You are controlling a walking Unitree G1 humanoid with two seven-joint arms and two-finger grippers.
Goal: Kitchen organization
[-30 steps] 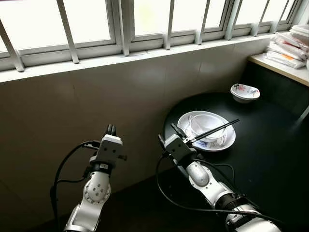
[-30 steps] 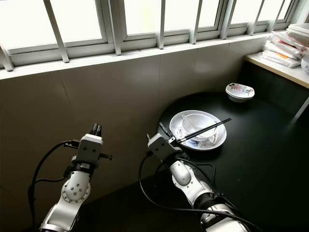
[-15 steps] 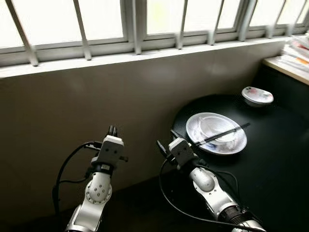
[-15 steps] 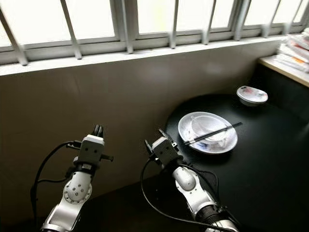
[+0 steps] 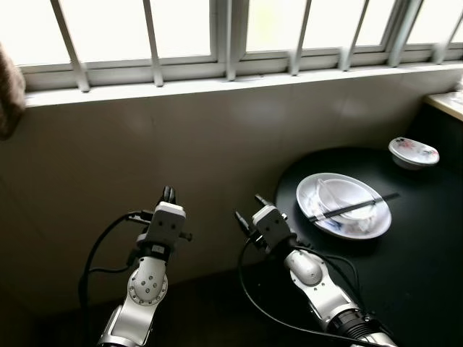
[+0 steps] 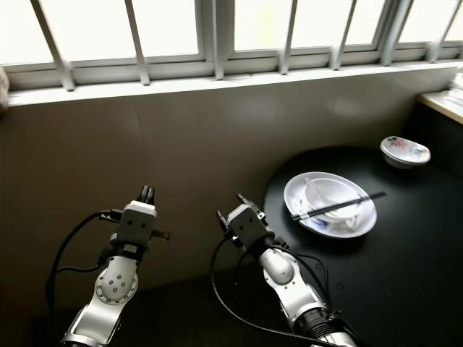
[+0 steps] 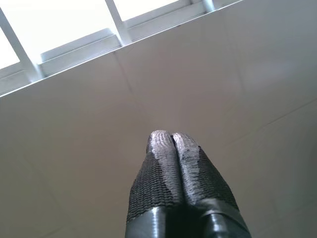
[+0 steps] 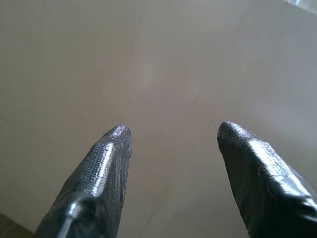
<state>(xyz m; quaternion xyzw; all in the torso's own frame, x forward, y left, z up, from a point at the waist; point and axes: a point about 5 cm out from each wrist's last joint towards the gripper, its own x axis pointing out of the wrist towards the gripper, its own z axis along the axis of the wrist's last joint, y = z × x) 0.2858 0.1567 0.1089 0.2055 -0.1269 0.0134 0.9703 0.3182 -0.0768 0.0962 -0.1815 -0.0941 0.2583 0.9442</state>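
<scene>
Right of frame on the dark round surface (image 5: 405, 275): white plate (image 5: 344, 215) holding a bowl (image 5: 340, 199), black chopsticks (image 5: 354, 209) laid across; small patterned bowl (image 5: 413, 152) alone upper right. Lower centre, right hand (image 5: 247, 212) spread apart, short of the surface's near-left edge. Lower left, left hand (image 5: 168, 194) pressed together, facing bare tiled wall (image 5: 181, 137) under the barred window (image 5: 217, 36).

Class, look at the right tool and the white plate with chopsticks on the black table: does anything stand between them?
Nothing visible does. The right tool, open, faces the wall left of the plate; only bare black table lies between.

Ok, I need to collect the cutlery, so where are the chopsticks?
The chopsticks lie across the bowl on the plate, on the black table to the robot's right, below the window.
</scene>
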